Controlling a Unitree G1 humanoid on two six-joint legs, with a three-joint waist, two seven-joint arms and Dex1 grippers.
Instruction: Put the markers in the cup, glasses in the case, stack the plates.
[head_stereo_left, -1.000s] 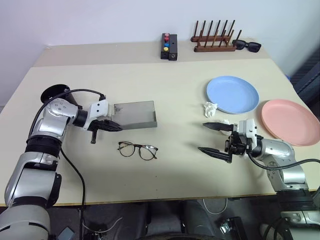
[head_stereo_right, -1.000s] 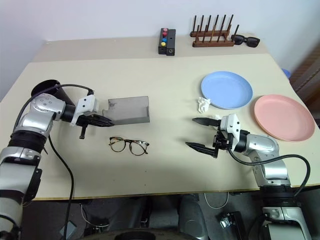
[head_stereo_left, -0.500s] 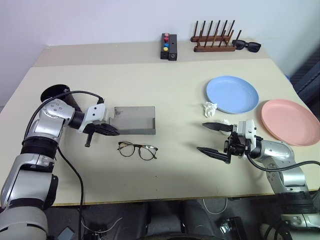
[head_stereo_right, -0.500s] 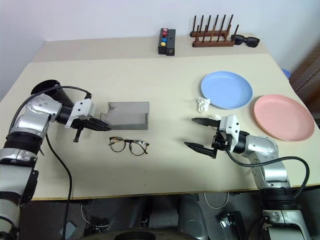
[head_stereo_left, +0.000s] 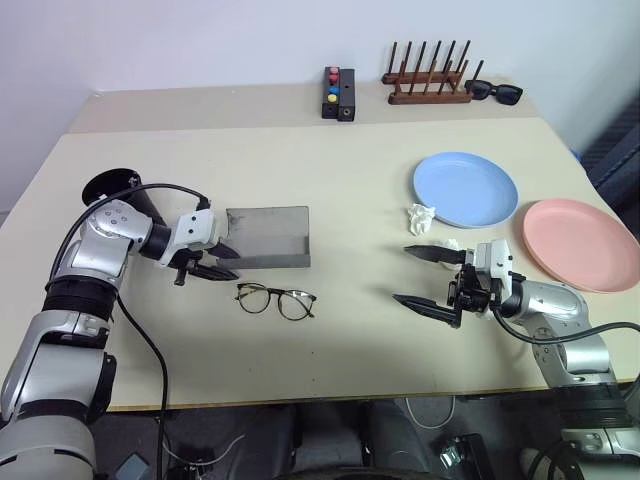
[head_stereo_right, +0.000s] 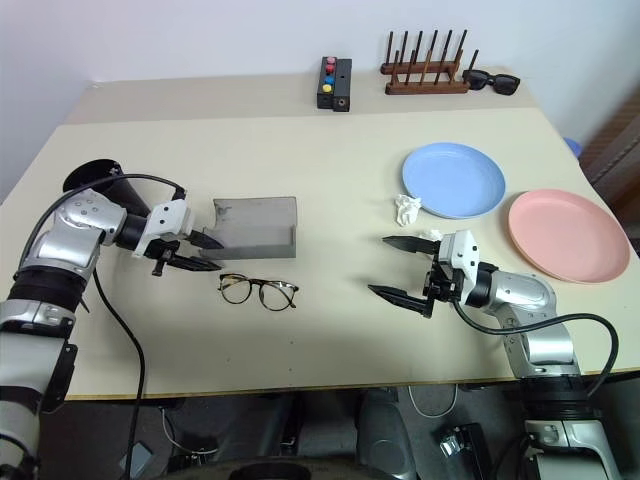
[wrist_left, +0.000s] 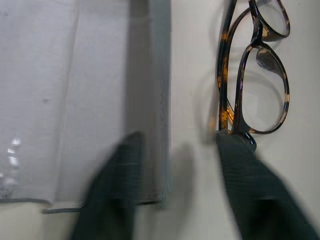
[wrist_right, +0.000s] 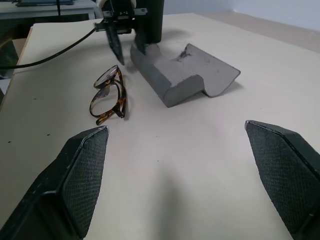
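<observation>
The case (head_stereo_left: 268, 236) lies open beside the left gripper (head_stereo_left: 212, 262), whose fingers are spread and empty. Next: grasp the glasses (head_stereo_left: 276, 300). The right gripper (head_stereo_left: 428, 280) gapes idle.

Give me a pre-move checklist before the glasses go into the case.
1. Case open, lid up: ok.
2. Case interior free of objects: ok.
3. Left hand open and off the case: ok, its fingers straddle the case's end.
4. Glasses lying free on the table in front of the case, unheld: ok.
5. Right hand open and empty: ok.
6. Glasses temples folded: ok.
</observation>
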